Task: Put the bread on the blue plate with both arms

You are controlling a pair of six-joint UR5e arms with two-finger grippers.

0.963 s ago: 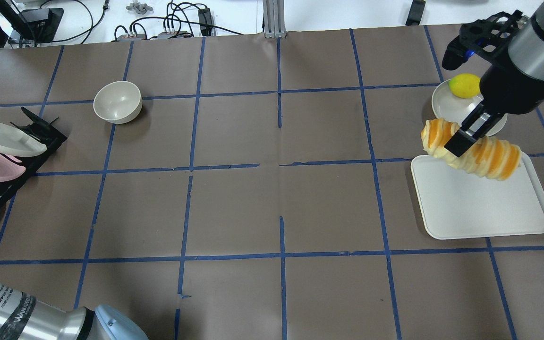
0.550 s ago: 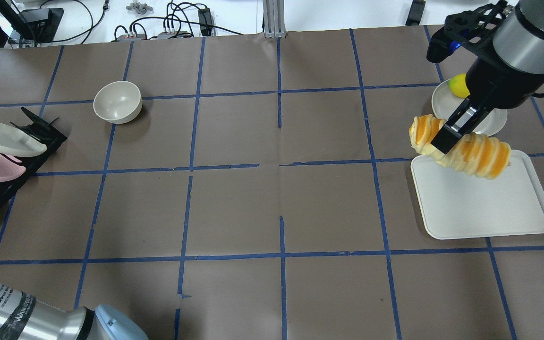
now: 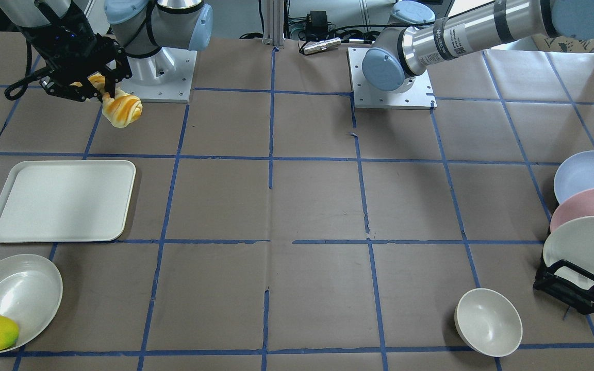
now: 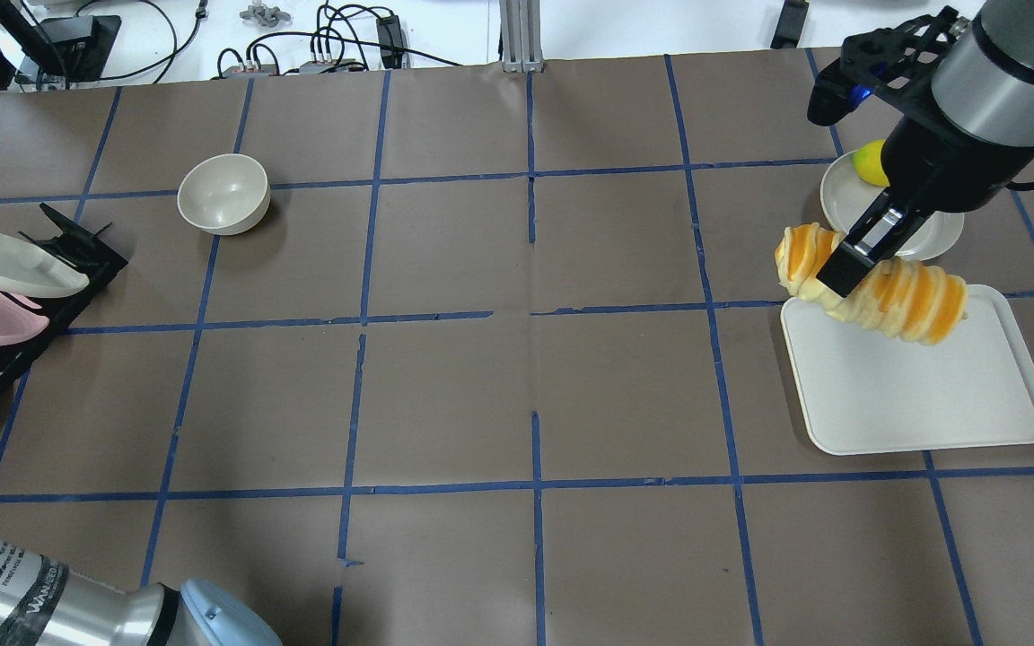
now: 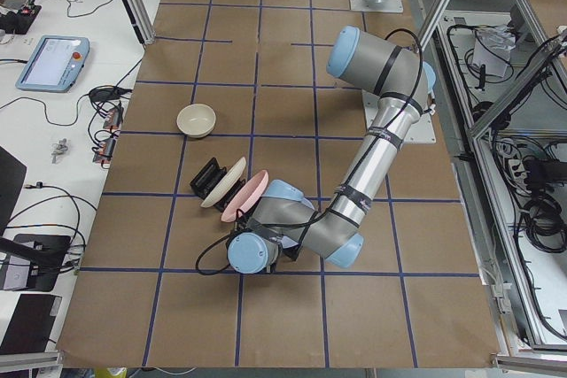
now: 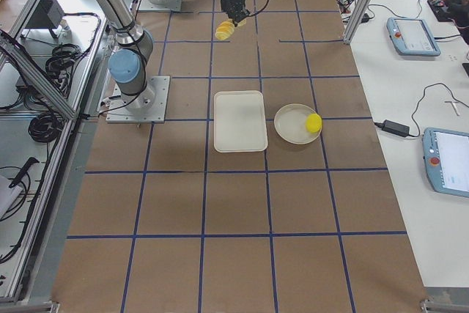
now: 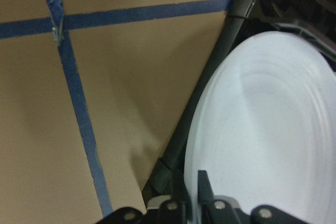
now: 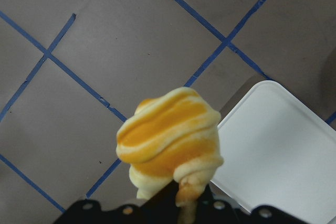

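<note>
Shifted since a second ago: my right gripper point(image 4: 843, 274) and the bread point(image 4: 916, 301) are now sitting a little farther from the white tray point(image 4: 921, 404), toward the table's middle. Plates, bowl and tray are staying put.

Containers. Just beyond the tray's far edge, a shallow white dish point(image 4: 943, 238) is holding a yellow-green lemon point(image 4: 867, 163) against its rim. At the table end opposite the tray, a black rack point(image 4: 91, 265) is holding three plates on edge. They are a white plate point(image 3: 586, 247), a pink plate point(image 3: 591, 206) and the blue plate point(image 3: 588, 172), which is leaning at the rack's robot-side end. A cream bowl point(image 4: 223, 193) is standing upright near the rack, well apart from the tray.

Bread. I am clamping it in my right fingers about a third along its length, in the air, touching neither tray nor table. Its long axis is slanting, with the free end hanging down away from the fingers. My wrist camera is seeing it nearly end-on, with the tray's corner off to one side below.

My left gripper point(image 7: 202, 195) is hovering right at the blue plate's rim. I cannot tell whether its fingers are apart or together.
</note>
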